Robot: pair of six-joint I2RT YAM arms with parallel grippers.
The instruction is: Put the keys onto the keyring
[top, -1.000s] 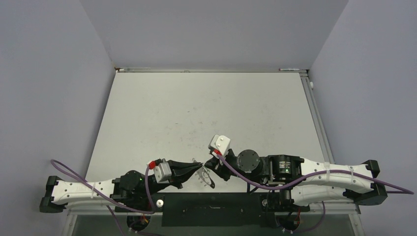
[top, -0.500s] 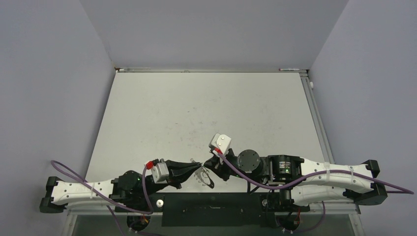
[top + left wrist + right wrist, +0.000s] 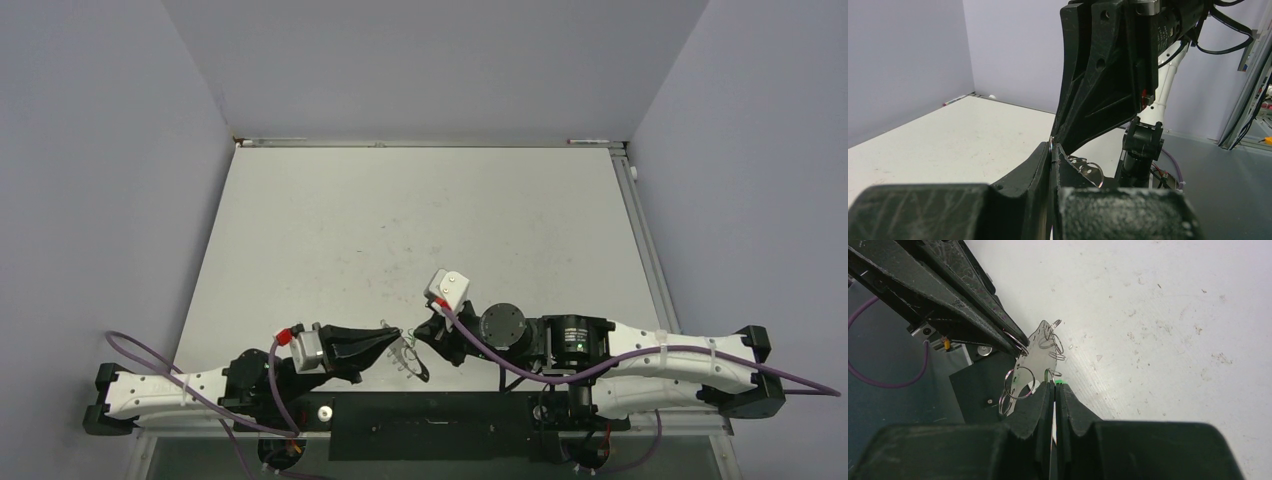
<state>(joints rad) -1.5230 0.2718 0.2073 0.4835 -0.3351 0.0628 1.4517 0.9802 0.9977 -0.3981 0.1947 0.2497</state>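
Note:
The keyring (image 3: 1032, 358), a flat grey metal piece with several small wire loops on its rim, hangs above the table's near edge between both grippers. My left gripper (image 3: 1052, 148) is shut on one thin loop at its edge, and the rest of the keyring (image 3: 1087, 169) shows just past the fingertips. My right gripper (image 3: 1054, 385) is shut on the key, of which only a bright green sliver (image 3: 1062, 382) shows at the tips, touching a wire loop. From above, the left gripper (image 3: 392, 335) and right gripper (image 3: 421, 337) meet tip to tip over the keyring (image 3: 410, 361).
The white table (image 3: 420, 230) stretches away behind the grippers. A black base plate (image 3: 430, 415) runs along the near edge below them. The right arm's purple cable (image 3: 520, 372) loops beside its wrist. Grey walls close in on both sides.
The left arm has drawn back to the left, and the keyring has shifted slightly left with it. The right gripper has barely moved. Both stay shut.

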